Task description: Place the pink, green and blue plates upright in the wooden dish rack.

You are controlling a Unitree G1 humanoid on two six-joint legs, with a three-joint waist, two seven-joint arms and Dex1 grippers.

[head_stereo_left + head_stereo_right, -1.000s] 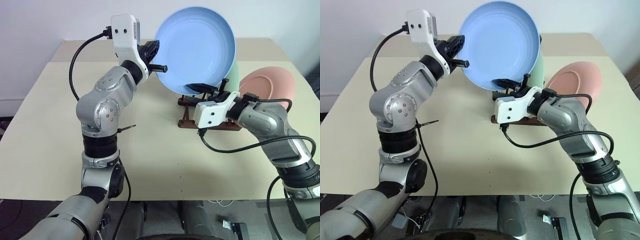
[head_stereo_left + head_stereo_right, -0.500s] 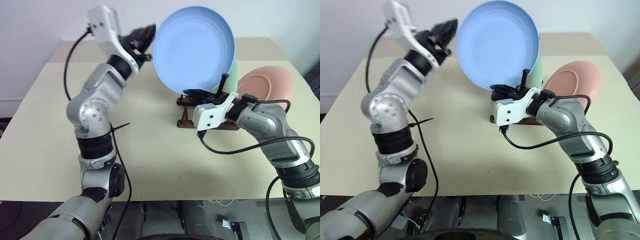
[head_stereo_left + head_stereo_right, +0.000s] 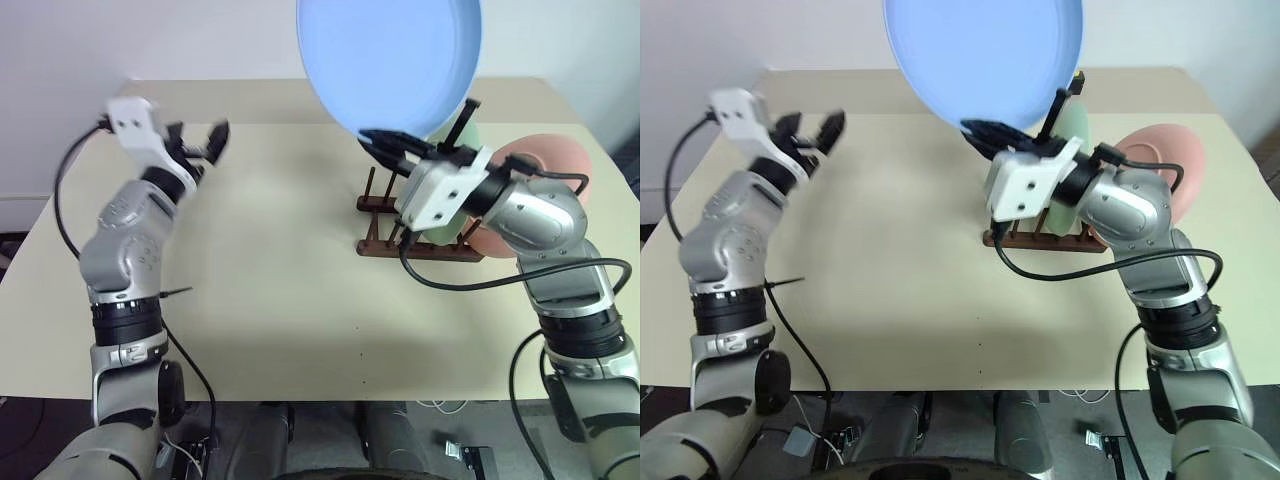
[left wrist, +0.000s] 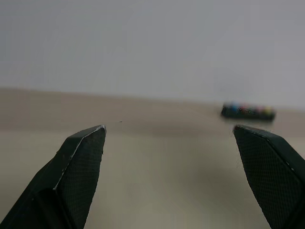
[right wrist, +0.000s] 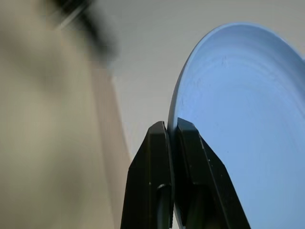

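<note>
Step in hand, as I read it: racking the last plate. The right gripper [image 3: 385, 140] is pinching the lower rim of the blue plate [image 3: 390, 60], jaws clamped tight on the edge (the right wrist view is showing both black fingers [image 5: 159, 152] pressed against the rim with no gap). The plate is standing upright in the air, above and a little to the left of the wooden dish rack [image 3: 385, 225], its top edge running out of the head views.

The left gripper [image 3: 195, 145] is hanging well off to the left over bare table [image 3: 280, 300], fingers spread wide and holding nothing; its wrist view is looking past the open tips toward a small black box [image 4: 248, 111] with coloured buttons far across the table.

The green plate [image 3: 1072, 120] is already sitting upright in the rack, mostly hidden behind the right arm. The pink plate [image 3: 555, 155] is also standing on edge at the rack's far right end (which slot, I cannot tell).

So two of three appear done. Next move, by my judgement: lowering the blue plate edge-first into a free gap between pegs at the near end of the rack, keeping it vertical and clear of the green plate, then easing the grip only once the rim is seated between the rails. Risk: a single-edge pinch is letting the plate swing.
</note>
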